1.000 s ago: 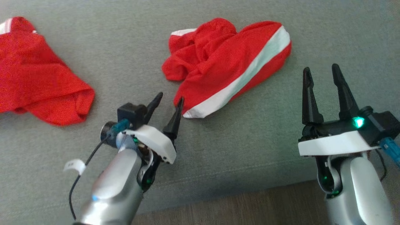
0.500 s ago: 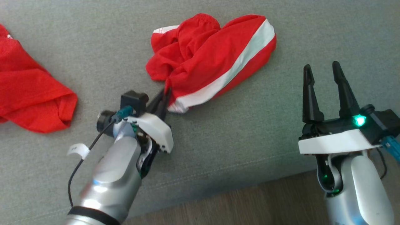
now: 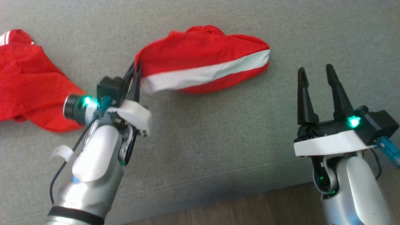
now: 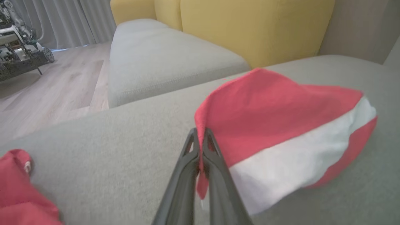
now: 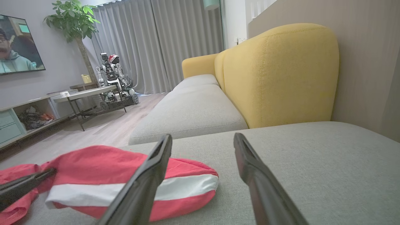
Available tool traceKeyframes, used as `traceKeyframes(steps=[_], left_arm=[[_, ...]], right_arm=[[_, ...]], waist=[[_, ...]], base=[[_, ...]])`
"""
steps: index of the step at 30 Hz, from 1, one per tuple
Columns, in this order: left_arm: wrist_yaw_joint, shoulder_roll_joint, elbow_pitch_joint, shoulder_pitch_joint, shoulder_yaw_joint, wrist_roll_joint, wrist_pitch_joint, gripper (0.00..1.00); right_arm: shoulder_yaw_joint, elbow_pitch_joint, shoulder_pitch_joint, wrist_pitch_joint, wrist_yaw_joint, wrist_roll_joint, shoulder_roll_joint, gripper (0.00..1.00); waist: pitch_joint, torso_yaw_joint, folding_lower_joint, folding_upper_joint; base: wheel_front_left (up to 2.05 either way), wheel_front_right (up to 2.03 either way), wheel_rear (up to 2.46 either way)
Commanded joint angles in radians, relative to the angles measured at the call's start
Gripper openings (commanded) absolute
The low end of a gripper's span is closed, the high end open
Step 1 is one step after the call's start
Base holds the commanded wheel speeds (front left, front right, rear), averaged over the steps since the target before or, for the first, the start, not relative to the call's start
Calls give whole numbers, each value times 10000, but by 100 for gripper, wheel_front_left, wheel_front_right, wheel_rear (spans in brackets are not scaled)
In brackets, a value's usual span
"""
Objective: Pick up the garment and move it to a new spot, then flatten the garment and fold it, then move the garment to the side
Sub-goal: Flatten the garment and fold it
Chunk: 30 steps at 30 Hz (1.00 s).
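The garment is red cloth with a white stripe, lying on the grey cushion. My left gripper is shut on its left edge, lifting that end off the cushion. In the left wrist view the two dark fingers pinch the red hem of the garment, which stretches away to the right. My right gripper stands open over bare cushion to the right of the garment, holding nothing. The right wrist view shows the garment low at the left, behind my open right gripper.
A second red garment lies at the left of the cushion. The cushion's front edge and wooden floor run along the bottom. Yellow sofa backs rise behind; a low table and another robot stand across the room.
My left gripper closed on the garment's near corner, then moved up and left, pulling the crumpled cloth out into a longer, flatter shape. The right gripper stayed open in place.
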Motion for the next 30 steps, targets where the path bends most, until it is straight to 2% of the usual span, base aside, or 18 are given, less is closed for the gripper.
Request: traceKeyframes(steps=[1, 7, 9, 10, 11, 16, 20, 27, 30], left_arm=[[87, 268, 116, -114, 367, 103, -57, 0], [633, 353, 1771, -337, 567, 263, -57, 0], [653, 297, 2038, -406, 625, 227, -57, 0], [610, 244, 2084, -428, 647, 190, -57, 70], [574, 199, 2074, -447, 667, 168, -57, 100], [495, 26, 1595, -346, 867, 80, -57, 100], [418, -103, 583, 47, 1171, -24, -57, 100], [-122, -412, -1247, 1386, 1844, -545, -57, 100], [-154, -487, -1834, 1839, 2122, -695, -57, 100]], right_arm=[[303, -274, -164, -63, 71, 53, 37, 100], [427, -271, -172, -63, 71, 65, 37, 100], [414, -287, -175, -63, 71, 64, 37, 100], [387, -289, -172, -63, 71, 58, 37, 100], [353, -285, -170, -63, 71, 46, 37, 100], [171, -243, -138, -63, 71, -30, 37, 100], [101, -191, -101, -63, 71, -84, 37, 100], [49, -102, 100, -63, 71, -218, 37, 100], [67, -90, 157, -63, 71, -243, 37, 100]], waist=[[0, 15, 0, 0], [112, 0, 0, 0], [159, 21, 0, 0], [177, 44, 0, 0], [190, 73, 0, 0], [118, 304, 0, 0], [-65, 582, 0, 0], [-517, 1147, 0, 0], [-626, 1240, 0, 0]], base=[[0, 0, 0], [0, 0, 0], [0, 0, 0], [0, 0, 0], [0, 0, 0], [0, 0, 0], [0, 0, 0], [0, 0, 0], [0, 0, 0]])
